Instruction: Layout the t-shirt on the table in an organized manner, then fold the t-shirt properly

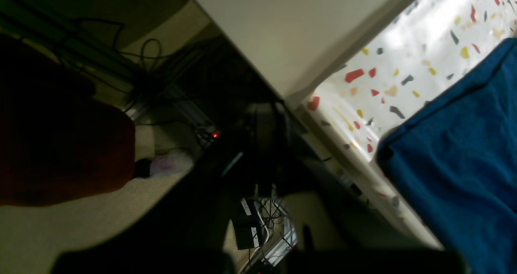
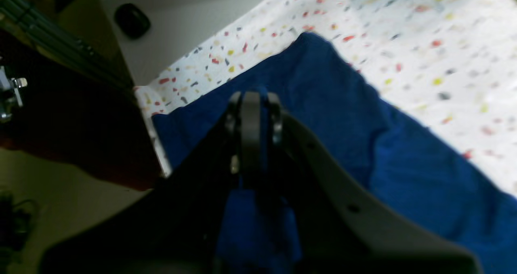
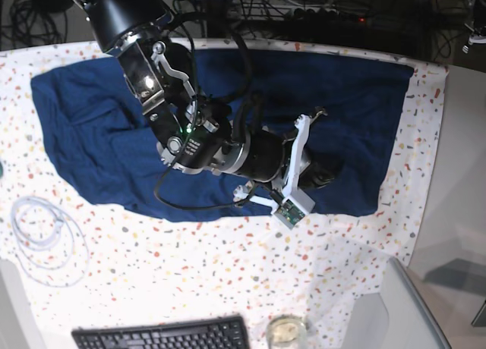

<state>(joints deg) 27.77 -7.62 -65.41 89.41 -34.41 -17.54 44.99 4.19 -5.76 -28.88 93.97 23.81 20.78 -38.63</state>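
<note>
The large dark navy blue t-shirt [image 3: 114, 144] lies spread across the far half of the white terrazzo-flecked table [image 3: 190, 265], long axis left to right. The right gripper [image 2: 252, 104] is closed and empty above its fabric; the left gripper, unseen, is closed.

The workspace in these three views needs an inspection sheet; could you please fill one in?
Surface: table under a white flecked cloth.
Job's things: t-shirt, navy, spread wide and wrinkled, not folded.
Clutter: black keyboard at the near edge; small glass dish beside it.
Grippers: right gripper shut and empty above the t-shirt; left gripper shut, out of view.
Cables: white cable coiled on the cloth; dark cables on the floor.
Surroundings: power strip with a red light below the table.
</note>
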